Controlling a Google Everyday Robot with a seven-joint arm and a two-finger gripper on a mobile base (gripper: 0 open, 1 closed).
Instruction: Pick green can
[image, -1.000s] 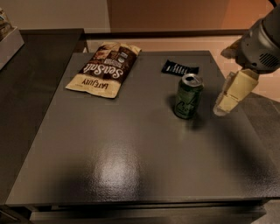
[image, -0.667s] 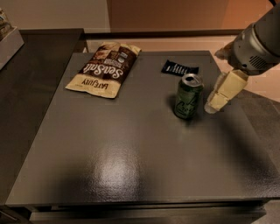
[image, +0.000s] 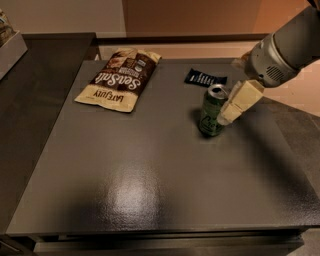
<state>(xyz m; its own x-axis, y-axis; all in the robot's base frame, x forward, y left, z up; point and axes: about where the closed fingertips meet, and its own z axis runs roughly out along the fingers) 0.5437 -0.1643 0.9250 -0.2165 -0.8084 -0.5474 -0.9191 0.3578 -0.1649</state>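
The green can (image: 212, 111) stands upright on the dark grey table (image: 150, 165), right of centre, with its silver top and pull tab showing. My gripper (image: 235, 106) comes in from the upper right on a grey arm (image: 285, 50). Its cream fingers (image: 241, 101) hang right beside the can's right side, at the height of its upper half, and overlap its edge in this view. I cannot tell whether they touch the can.
A flat brown snack bag (image: 120, 79) lies at the table's back left. A small black wrapper (image: 204, 78) lies just behind the can. A darker counter (image: 30, 90) adjoins on the left, with a box edge (image: 10, 42) at the far left.
The gripper has moved left and a little down towards the can, closing the gap until its fingers sit against the can's right side. The can, bag and wrapper have not moved.
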